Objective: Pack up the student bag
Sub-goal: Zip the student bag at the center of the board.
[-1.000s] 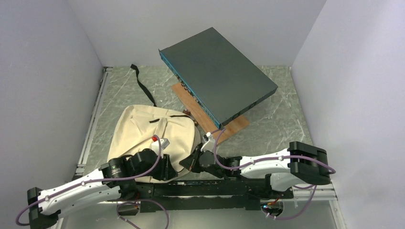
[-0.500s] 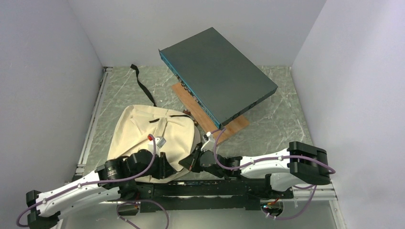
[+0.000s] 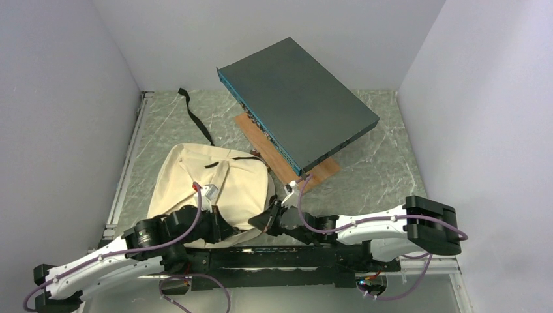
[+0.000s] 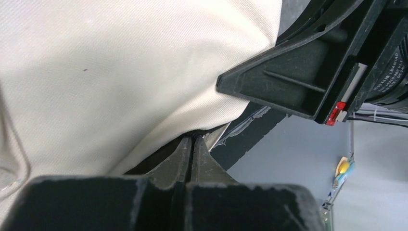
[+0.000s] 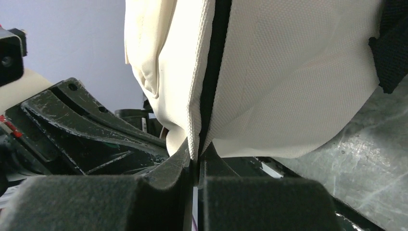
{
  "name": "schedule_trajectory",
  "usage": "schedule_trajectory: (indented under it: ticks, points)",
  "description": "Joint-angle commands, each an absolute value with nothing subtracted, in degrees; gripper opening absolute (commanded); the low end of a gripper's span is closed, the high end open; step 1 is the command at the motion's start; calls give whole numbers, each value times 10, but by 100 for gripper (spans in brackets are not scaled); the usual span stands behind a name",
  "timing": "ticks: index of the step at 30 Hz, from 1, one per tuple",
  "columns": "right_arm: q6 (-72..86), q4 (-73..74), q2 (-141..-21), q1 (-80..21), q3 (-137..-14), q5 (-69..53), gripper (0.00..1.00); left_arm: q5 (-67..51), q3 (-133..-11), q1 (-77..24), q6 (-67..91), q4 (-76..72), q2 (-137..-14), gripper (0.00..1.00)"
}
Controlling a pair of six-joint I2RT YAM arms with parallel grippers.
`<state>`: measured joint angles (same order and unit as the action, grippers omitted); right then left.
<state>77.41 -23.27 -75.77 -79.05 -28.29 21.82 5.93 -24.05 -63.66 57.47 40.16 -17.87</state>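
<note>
The student bag [image 3: 209, 179] is a cream canvas backpack lying flat on the table's left half, with a black strap [image 3: 194, 117] trailing toward the back. My left gripper [image 3: 228, 229] is at the bag's near edge; in the left wrist view its jaws [image 4: 192, 140] are pressed together with the tips at the bag's [image 4: 120, 72] hem. My right gripper [image 3: 262, 222] is at the bag's near right corner; in the right wrist view [image 5: 195, 155] it is shut on the cream fabric [image 5: 288, 77] beside the black zipper line [image 5: 216, 57].
A big dark grey flat box [image 3: 297, 107] lies tilted on a wooden board [image 3: 313, 173] at the back centre. Grey walls close in both sides and the back. The black base rail [image 3: 280, 254] runs along the near edge.
Both arms have risen a little. The left wrist slid left and up, and the right elbow swung out to the right. The bag's near edge follows the grippers.
</note>
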Motion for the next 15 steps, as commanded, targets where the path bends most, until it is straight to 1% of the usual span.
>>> schedule_trajectory:
  ticks: [1,7,11,13,15]
  points:
    - [769,-220,-703,-768,-239,252,0,130,-271,-635,589,511,-180,0]
    - [753,-306,-671,-717,-177,213,0,159,-275,-636,631,554,-160,0]
    - [738,-348,-679,-710,-166,189,0,173,-274,-635,644,553,-156,0]
    - [737,-349,-679,-709,-164,185,0,174,-276,-636,644,556,-158,0]
    - [739,-339,-671,-706,-156,190,0,191,-290,-639,659,594,-171,0]
